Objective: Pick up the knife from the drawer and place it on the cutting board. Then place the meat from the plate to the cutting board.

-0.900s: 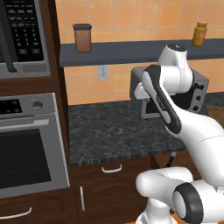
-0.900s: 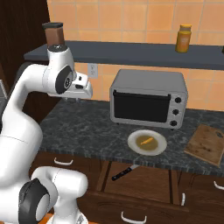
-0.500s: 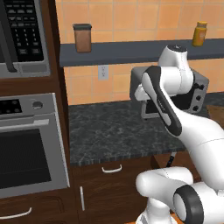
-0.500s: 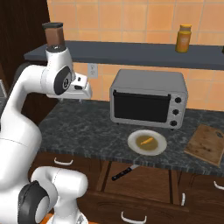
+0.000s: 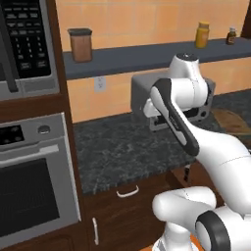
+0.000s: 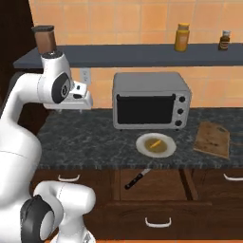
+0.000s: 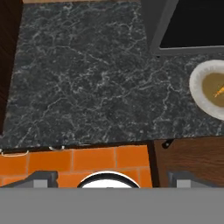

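The knife (image 6: 137, 178) lies slantwise in the open drawer (image 6: 161, 187), black handle towards the front left. On the counter behind it sits the plate (image 6: 155, 145), which holds the orange meat (image 6: 154, 144). To the right lies the cutting board (image 6: 212, 139), with nothing on it. My gripper (image 6: 78, 107) hangs high over the left part of the counter, well away from the drawer. In the hand view my gripper (image 7: 112, 178) is open, with wide-set fingertips (image 7: 41, 177) and nothing between them. The plate (image 7: 199, 94) and meat (image 7: 218, 92) sit at that view's right edge.
A grey toaster oven (image 6: 151, 99) stands at the back of the dark stone counter (image 6: 85, 142), right behind the plate. A shelf (image 6: 142, 54) above carries jars. A wall oven (image 5: 34, 181) and a microwave (image 5: 24, 44) fill the tall cabinet to the left.
The arm holds nearly the same pose over the left counter. The knife, plate, meat and board have not moved.
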You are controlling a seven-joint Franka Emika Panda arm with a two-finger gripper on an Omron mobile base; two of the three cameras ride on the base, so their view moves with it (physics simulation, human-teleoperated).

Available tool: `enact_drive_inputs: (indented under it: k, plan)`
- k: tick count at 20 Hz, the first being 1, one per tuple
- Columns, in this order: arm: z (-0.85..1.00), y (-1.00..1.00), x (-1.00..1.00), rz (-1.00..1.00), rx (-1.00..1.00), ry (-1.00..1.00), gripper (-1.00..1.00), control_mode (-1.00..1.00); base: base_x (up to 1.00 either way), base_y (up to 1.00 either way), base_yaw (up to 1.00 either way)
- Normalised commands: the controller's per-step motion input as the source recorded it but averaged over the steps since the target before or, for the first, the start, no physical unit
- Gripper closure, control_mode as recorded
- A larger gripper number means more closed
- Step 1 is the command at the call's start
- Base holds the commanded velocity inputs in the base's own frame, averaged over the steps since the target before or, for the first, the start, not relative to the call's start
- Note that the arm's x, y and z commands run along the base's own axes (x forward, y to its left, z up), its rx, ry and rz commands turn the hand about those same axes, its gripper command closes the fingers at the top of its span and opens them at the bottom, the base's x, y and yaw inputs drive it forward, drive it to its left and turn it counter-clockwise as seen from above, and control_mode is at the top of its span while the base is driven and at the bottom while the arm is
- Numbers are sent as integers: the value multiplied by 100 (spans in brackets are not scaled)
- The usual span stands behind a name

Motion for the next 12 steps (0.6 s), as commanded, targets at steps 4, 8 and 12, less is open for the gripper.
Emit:
enact_drive_inputs:
  k: [4, 8, 12]
  plan:
    - [0, 0, 0, 0, 0, 0, -100, 100, -13, 61, -82]
    - [0, 0, 0, 0, 0, 0, -100, 100, -10, 63, -83]
    - [0, 0, 0, 0, 0, 0, -100, 100, -6, 16, -86]
